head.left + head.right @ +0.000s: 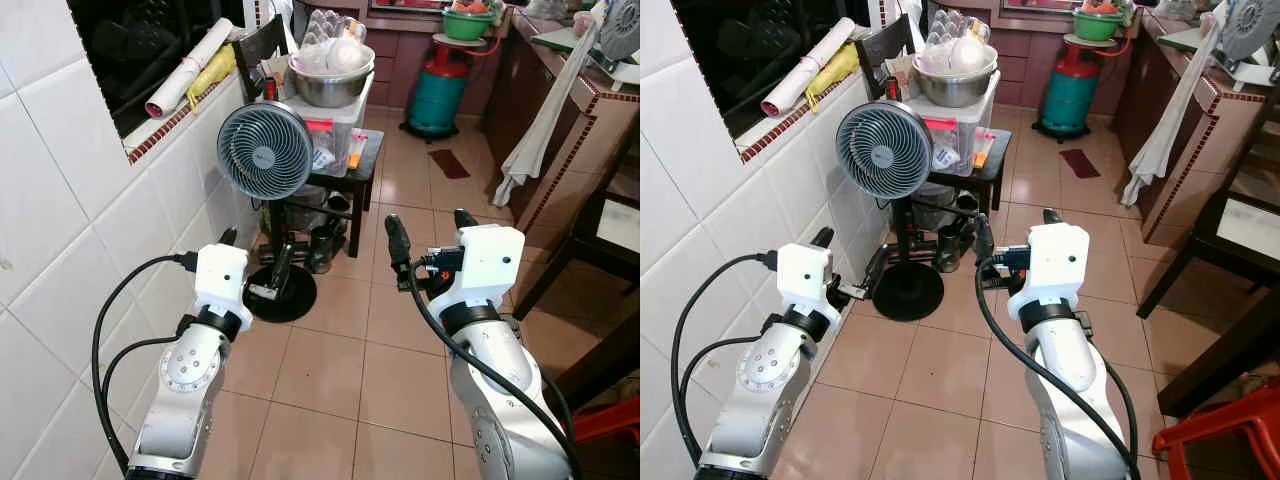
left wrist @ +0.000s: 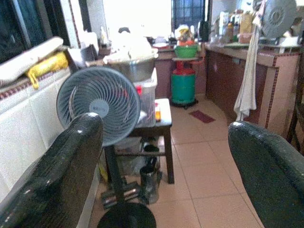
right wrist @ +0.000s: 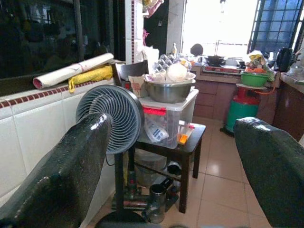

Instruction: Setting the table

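Head cameras look down over both arms; each wrist camera faces ahead, sharing the standing fan (image 1: 265, 150).

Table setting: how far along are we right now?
Nothing looks done. Both the left gripper and right gripper are open and hold nothing, raised over the tiled floor facing the fan. All of it is left: fetching dishes and laying them out.
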{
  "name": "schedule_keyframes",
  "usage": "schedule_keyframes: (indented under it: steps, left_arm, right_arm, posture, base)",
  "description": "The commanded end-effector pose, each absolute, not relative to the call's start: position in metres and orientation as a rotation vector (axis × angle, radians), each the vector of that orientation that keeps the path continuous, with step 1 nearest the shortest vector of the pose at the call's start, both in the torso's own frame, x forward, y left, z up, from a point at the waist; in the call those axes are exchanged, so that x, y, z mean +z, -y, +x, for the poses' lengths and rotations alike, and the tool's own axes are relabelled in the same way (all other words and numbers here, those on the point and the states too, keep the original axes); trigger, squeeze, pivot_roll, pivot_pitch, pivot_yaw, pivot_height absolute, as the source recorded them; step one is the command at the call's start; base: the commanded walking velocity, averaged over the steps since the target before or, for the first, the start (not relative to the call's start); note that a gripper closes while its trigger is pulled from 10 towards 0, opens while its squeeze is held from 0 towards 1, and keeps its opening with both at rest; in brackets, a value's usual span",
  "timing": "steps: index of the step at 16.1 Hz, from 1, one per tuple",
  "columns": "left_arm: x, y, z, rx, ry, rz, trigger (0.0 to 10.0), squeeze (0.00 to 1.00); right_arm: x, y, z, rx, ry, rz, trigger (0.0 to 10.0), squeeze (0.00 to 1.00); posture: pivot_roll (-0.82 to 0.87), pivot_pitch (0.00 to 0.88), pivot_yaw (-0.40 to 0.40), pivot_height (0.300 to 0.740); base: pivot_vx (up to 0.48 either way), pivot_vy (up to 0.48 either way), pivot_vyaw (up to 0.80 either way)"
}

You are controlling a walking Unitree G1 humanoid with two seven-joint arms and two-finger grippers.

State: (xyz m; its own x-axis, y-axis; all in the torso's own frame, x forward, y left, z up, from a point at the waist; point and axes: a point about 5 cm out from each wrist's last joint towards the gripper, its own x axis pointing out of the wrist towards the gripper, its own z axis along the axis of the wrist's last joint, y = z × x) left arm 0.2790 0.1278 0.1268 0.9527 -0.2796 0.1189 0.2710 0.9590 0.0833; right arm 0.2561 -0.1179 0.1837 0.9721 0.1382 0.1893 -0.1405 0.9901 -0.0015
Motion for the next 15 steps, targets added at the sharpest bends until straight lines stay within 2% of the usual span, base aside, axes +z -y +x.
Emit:
schedule_keyframes:
  steps: [1,11,15]
  left_arm:
    - [0.122,-0.130,0.279,-0.285,0.105,0.063,10.0,0.00]
    - [0.074,-0.133,0.275,-0.333,-0.093,0.078,10.0,0.00]
    - [0.027,-0.157,0.269,-0.294,-0.307,0.136,10.0,0.00]
  right_arm:
    - [0.180,0.119,0.258,0.145,0.178,0.010,10.0,0.00]
    - [0.134,0.135,0.259,0.116,-0.004,0.004,10.0,0.00]
    - [0.086,0.148,0.249,0.116,-0.175,-0.017,10.0,0.00]
  posture:
    - [0.00,0.000,-0.037,0.740]
    - [0.00,0.000,-0.040,0.740]
    - [-0.01,0.000,-0.033,0.740]
  base:
    - [0.000,0.000,0.00]
    - [0.000,0.000,0.00]
    - [0.000,0.000,0.00]
